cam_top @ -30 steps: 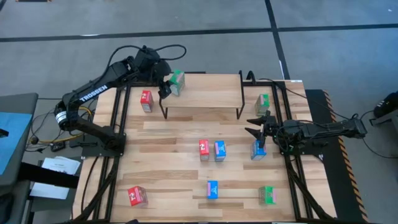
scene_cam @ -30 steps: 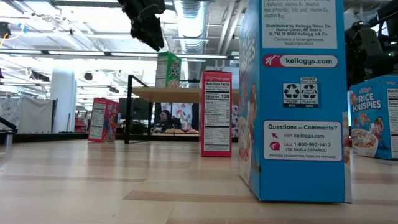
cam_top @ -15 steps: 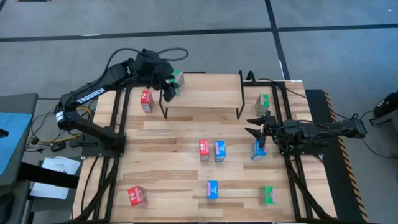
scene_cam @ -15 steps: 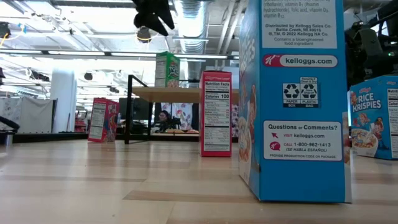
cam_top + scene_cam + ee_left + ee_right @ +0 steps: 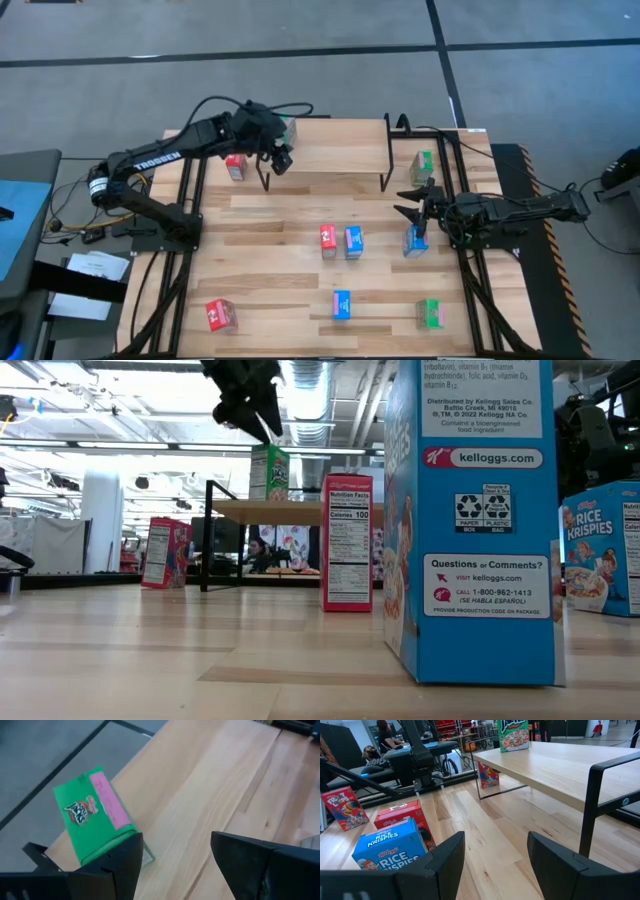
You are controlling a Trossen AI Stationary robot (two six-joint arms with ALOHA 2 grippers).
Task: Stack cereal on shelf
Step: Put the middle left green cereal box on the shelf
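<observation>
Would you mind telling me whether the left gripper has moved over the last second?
Yes. The left gripper has moved only a little and is still beside the green box, over the shelf, fingers open.

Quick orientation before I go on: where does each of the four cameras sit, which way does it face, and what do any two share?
High view: overhead, straight down on the table; both arms show, left gripper over the shelf.
Low view: table height, looking level across; the left gripper hangs above the green box.
Left wrist view: looks down past its open fingers at the green box.
Right wrist view: looks across past its open fingers to the shelf.
Shared: all four show the green box on the shelf.
</observation>
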